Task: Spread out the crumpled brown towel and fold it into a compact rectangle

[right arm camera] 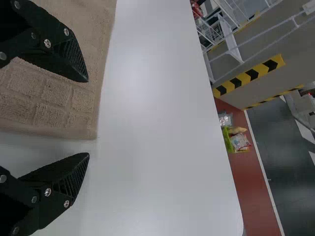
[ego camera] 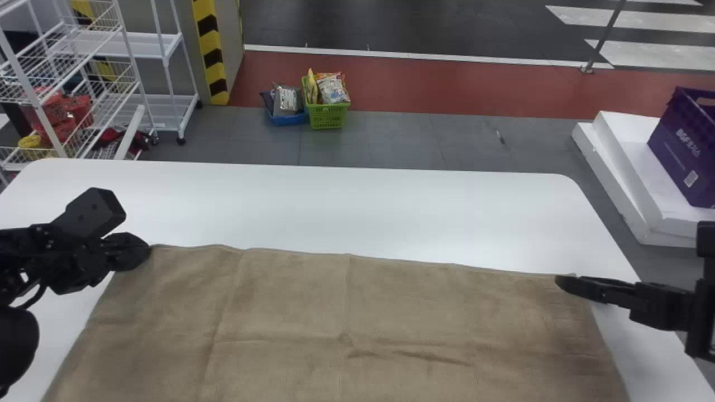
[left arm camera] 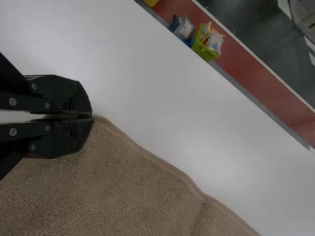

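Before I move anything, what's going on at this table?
The robot has the brown towel spread out on the white table, creased but mostly flat and not yet folded. The left gripper is closed on its far left corner. The right gripper is open at the far right corner, one finger over the towel and the other beyond its edge, not gripping it.

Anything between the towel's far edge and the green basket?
Only the white table, then grey floor: the head view shows nothing standing on that stretch between the towel and the green basket.
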### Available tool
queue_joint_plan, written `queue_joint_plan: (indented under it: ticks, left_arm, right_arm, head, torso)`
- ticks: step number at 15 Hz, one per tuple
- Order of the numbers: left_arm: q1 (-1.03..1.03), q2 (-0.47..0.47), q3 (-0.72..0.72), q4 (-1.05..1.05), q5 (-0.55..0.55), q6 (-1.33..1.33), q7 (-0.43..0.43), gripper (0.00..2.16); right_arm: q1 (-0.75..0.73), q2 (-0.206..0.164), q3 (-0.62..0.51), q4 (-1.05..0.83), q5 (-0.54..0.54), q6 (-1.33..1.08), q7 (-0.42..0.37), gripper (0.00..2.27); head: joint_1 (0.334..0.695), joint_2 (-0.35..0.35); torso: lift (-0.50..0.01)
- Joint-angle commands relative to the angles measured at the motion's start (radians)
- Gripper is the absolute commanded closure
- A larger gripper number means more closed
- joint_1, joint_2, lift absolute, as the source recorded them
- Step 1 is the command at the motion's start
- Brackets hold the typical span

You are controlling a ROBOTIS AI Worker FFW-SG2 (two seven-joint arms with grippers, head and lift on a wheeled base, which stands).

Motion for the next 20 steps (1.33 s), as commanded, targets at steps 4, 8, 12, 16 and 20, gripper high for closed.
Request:
queue_joint_plan:
  ticks: [4, 8, 12, 16, 20]
  left_arm:
    - [-0.001, 0.002, 0.000, 0.005, 0.000, 0.000, 0.000, 1.08]
    - [-0.001, 0.002, 0.000, 0.005, 0.000, 0.000, 0.001, 1.08]
    - [-0.015, -0.005, -0.009, 0.017, 0.009, 0.000, 0.044, 1.08]
    - [-0.081, -0.011, -0.016, 0.086, 0.032, 0.003, 0.095, 1.08]
    - [-0.104, -0.014, -0.017, 0.124, 0.034, 0.003, 0.116, 1.08]
  right_arm:
    - [-0.010, -0.005, 0.016, 0.004, 0.022, 0.012, 0.003, 0.62]
    - [-0.011, -0.008, 0.019, 0.006, 0.028, 0.009, 0.005, 0.94]
    - [-0.046, -0.016, 0.014, 0.052, 0.025, -0.034, 0.005, 0.94]
    - [-0.120, -0.016, 0.024, 0.107, 0.050, -0.080, 0.002, 0.94]
    - [-0.145, -0.021, 0.044, 0.130, 0.082, -0.059, 0.012, 0.98]
  head:
    - [0.695, -0.085]
    - [0.695, -0.085]
    - [0.695, -0.086]
    - [0.695, -0.092]
    - [0.695, -0.090]
  torso:
    - [-0.127]
    - [-0.127]
    - [-0.127]
    - [-0.127]
    - [-0.127]
